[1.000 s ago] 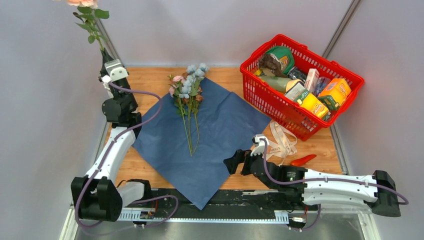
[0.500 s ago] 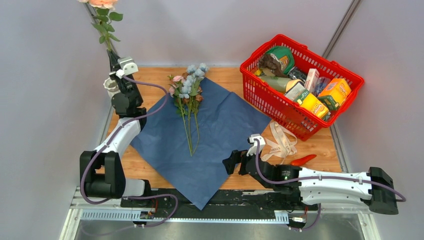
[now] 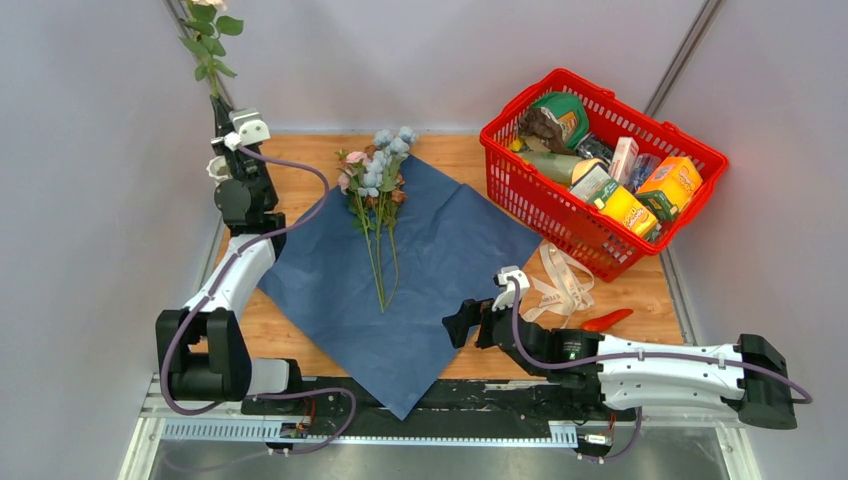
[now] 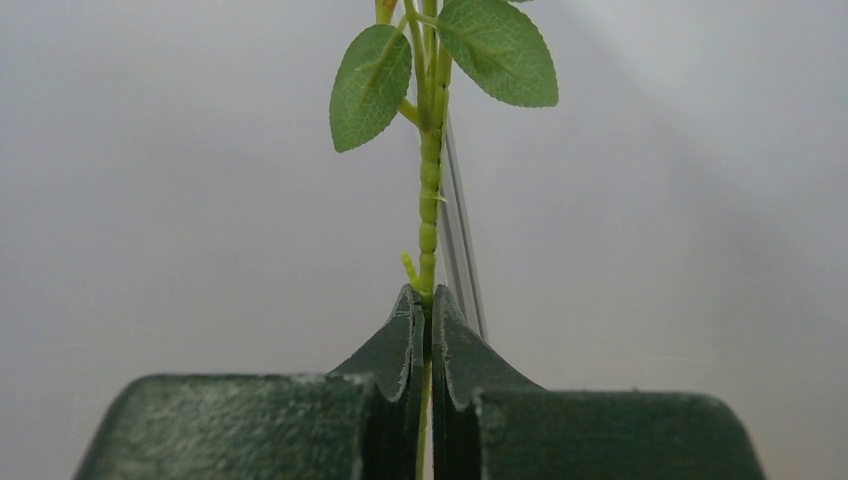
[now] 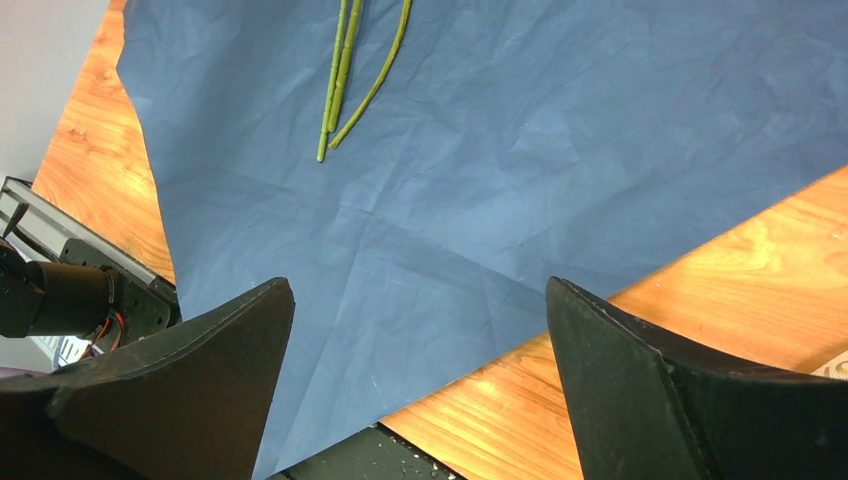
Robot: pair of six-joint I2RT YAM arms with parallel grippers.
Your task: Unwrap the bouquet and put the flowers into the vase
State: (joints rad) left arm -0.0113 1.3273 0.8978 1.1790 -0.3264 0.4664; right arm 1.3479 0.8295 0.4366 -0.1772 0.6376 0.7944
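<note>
The flower stem (image 4: pixel 428 200) has shifted right; left fingers (image 4: pixel 395 345) stay clamped.

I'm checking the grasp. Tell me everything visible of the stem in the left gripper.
The stem is thin, pale green and ribbed, plastic-looking, with oval leaves. It stands nearly upright, pinched between the fingers of the shut left gripper, high above the far left corner of the table. Its top runs out of view. Nothing else touches it.

paper sheet (image 5: pixel 560 180): matt, creased | table (image 5: pixel 740 270): glossy wood | basket (image 3: pixel 545 215): shiny plastic | flower stem (image 4: pixel 428 200): ribbed plastic
</note>
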